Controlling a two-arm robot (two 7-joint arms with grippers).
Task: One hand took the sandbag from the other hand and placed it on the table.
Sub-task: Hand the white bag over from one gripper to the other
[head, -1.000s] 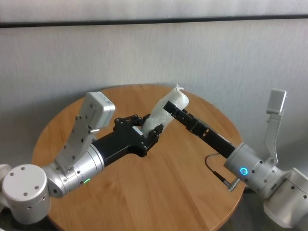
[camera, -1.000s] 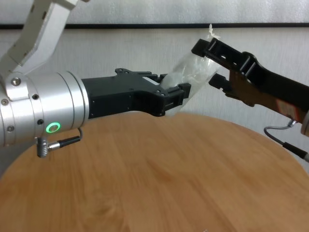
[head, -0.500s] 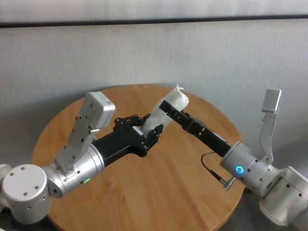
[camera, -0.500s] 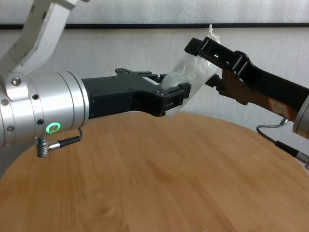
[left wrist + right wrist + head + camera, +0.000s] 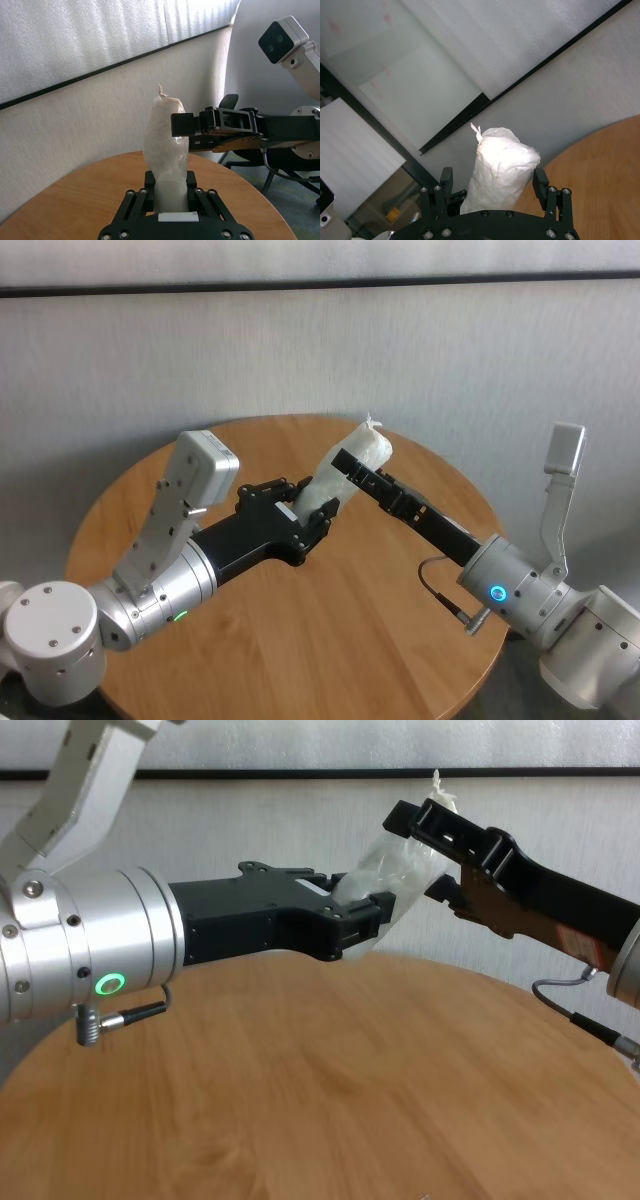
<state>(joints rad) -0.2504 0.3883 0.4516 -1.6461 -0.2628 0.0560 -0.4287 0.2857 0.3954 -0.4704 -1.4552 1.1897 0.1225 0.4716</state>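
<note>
The sandbag (image 5: 328,488) is a white lumpy pouch held tilted above the table (image 5: 330,640), its twisted tip pointing up and away. My left gripper (image 5: 312,510), the one with the green ring, is shut on the sandbag's lower end (image 5: 165,145). My right gripper (image 5: 356,456), with the blue ring, reaches in from the right. It is open, with one finger on each side of the sandbag's upper half (image 5: 500,175). Small gaps show between those fingers and the bag. In the chest view the sandbag (image 5: 400,875) sits between the right gripper (image 5: 422,850) and the left gripper (image 5: 365,915).
The round wooden table (image 5: 350,1100) lies below both arms, with a grey wall close behind it. White camera mounts stick up from the left wrist (image 5: 205,465) and the right wrist (image 5: 565,455). A cable loops at the right wrist (image 5: 445,590).
My right arm has slid a little to the left, bringing its open fingers farther along the sandbag. The left gripper and the sandbag have stayed still.
</note>
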